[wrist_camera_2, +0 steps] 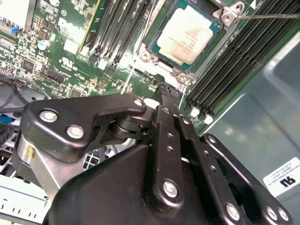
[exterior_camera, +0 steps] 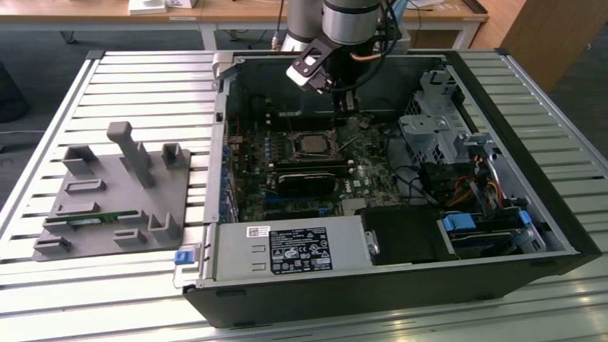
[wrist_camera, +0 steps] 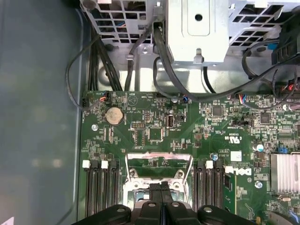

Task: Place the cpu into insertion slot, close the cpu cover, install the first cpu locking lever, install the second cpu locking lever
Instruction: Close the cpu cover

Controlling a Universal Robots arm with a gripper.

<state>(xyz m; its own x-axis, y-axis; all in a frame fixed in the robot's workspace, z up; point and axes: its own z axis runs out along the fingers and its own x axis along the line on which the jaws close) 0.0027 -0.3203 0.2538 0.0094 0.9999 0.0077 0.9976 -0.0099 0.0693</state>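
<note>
- Grey moulded tray [exterior_camera: 90,239]: lies on the slatted metal table [exterior_camera: 142,78], well off to the exterior view's left of the insertion slot [exterior_camera: 312,144]; carries upright posts and one narrow green strip [exterior_camera: 95,216] in a groove.
- Black computer case [exterior_camera: 380,303]: lies open on its side around the insertion slot; holds the green circuit board [wrist_camera: 197,122], a silver boxy unit [exterior_camera: 290,249] nearer the camera than the slot, and a bare-metal drive cage [exterior_camera: 432,132] to the exterior view's right of the slot.
- Insertion slot: holds the cpu [wrist_camera_2: 187,35], lying flat, with its whole top and green edge bare in the second wrist view.
- The cpu cover [wrist_camera: 159,155]: looks tipped up off the slot, with green board showing through its window; exact angle hard to judge.
- Gripper [exterior_camera: 348,105]: hangs just past the slot's far edge in the exterior view; fingers [wrist_camera: 155,191] pressed together, nothing between them; tips close to the cover, contact impossible to judge.
- Black linkage [wrist_camera_2: 117,178]: hides the board on one side of the slot.
- Thin metal rod [wrist_camera_2: 269,15]: leaves the slot's corner and is cut off at the picture edge.
- Textures: smooth, dull silvery-tan cpu top; long black ribbed memory slots [wrist_camera_2: 117,23] flanking the slot; round shiny coin cell [wrist_camera: 114,115] and finned heat sink [wrist_camera: 285,171] farther out.
</note>
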